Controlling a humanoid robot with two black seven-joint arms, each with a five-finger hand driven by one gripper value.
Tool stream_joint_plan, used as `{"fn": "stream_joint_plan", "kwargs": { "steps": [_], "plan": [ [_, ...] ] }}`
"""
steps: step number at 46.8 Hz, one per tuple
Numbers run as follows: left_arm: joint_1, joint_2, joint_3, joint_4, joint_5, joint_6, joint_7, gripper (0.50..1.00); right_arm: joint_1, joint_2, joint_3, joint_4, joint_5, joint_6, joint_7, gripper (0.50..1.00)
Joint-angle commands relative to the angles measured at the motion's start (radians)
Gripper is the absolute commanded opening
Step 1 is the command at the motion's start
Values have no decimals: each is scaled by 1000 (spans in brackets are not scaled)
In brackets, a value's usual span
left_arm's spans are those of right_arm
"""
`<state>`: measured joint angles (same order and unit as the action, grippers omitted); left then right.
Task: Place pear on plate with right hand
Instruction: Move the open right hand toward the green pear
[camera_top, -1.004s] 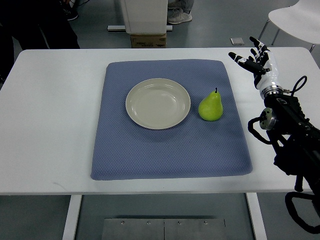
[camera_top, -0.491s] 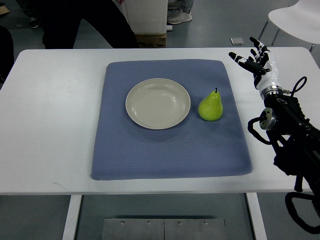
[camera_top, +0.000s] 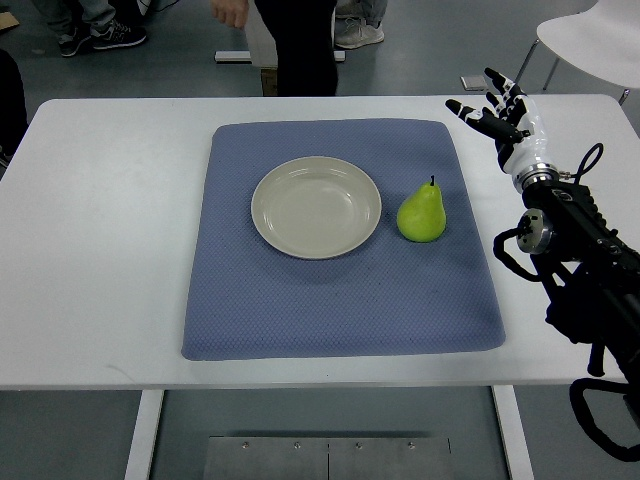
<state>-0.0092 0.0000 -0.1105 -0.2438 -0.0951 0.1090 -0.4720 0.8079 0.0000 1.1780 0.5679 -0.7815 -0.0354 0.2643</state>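
green pear (camera_top: 421, 214) on blue mat (camera_top: 340, 300) just right of empty plate (camera_top: 316, 207), right hand (camera_top: 503, 117) fingers spread, holding nothing, off past mat's far corner, person's legs (camera_top: 300, 45) behind table (camera_top: 100, 250), chair (camera_top: 590, 40) top right

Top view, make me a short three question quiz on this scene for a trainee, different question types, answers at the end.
1. True or false: the pear lies on the plate.
2. Which side of the plate is the pear on in the picture? A left, B right, C behind.
3. Fill in: the right robot hand holds ____.

Key: 1 false, it stands on the blue mat. 2 B. 3 nothing; its fingers are spread, above the table's far right part.
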Motion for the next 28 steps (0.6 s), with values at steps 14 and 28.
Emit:
{"fn": "stream_joint_plan", "kwargs": {
  "steps": [14,28],
  "plan": [
    [0,0,0,0,0,0,0,1000,14,0,-23,0,39,143,-30,1000],
    [0,0,0,0,0,0,0,1000,14,-52,-38,3,45,206,-17,1000]
  ]
}}
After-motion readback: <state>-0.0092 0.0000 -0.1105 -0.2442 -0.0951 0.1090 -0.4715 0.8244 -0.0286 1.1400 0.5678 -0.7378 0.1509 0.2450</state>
